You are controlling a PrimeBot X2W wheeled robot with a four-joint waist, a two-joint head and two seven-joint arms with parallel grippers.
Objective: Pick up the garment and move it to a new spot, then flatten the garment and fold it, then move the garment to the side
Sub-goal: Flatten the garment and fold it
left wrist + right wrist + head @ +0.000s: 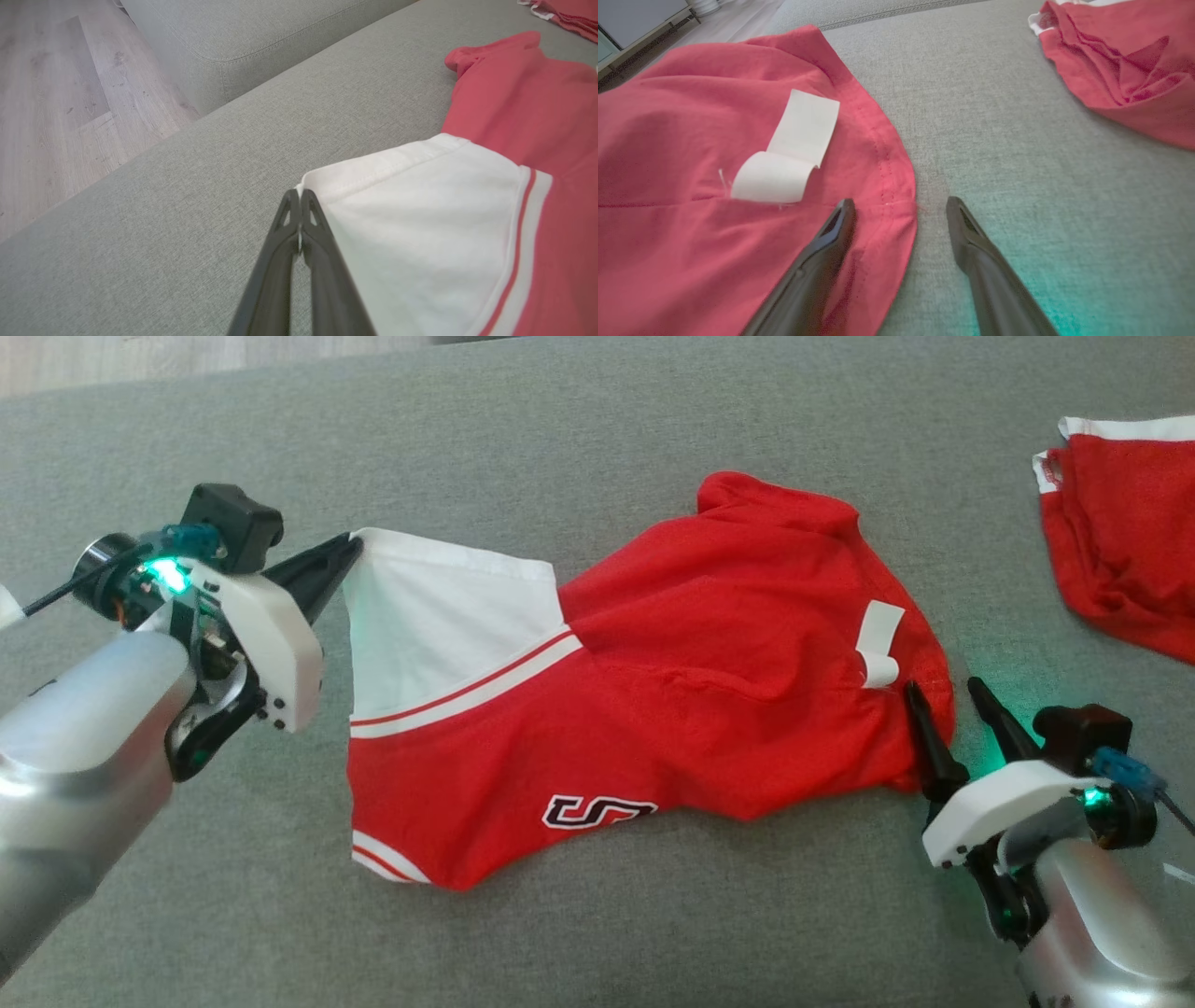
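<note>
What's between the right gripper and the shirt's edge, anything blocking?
Nothing visible. The open right gripper straddles the shirt edge: one finger over red cloth, the other over bare cushion. The left gripper is shut on the shirt's white corner.

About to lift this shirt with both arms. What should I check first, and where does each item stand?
1. Left gripper shut on the white corner of the shirt: ok.
2. Right gripper shut on the red hem: not ok, jaws open.
3. Hem lined up between the right fingers: ok, one finger over cloth, the other over the sofa.
4. Right fingers low enough to catch the hem: cannot tell.
5. Shirt lying flat: not ok, wrinkled and bunched.
6. Other red garment clear of the shirt: ok, lying apart.
</note>
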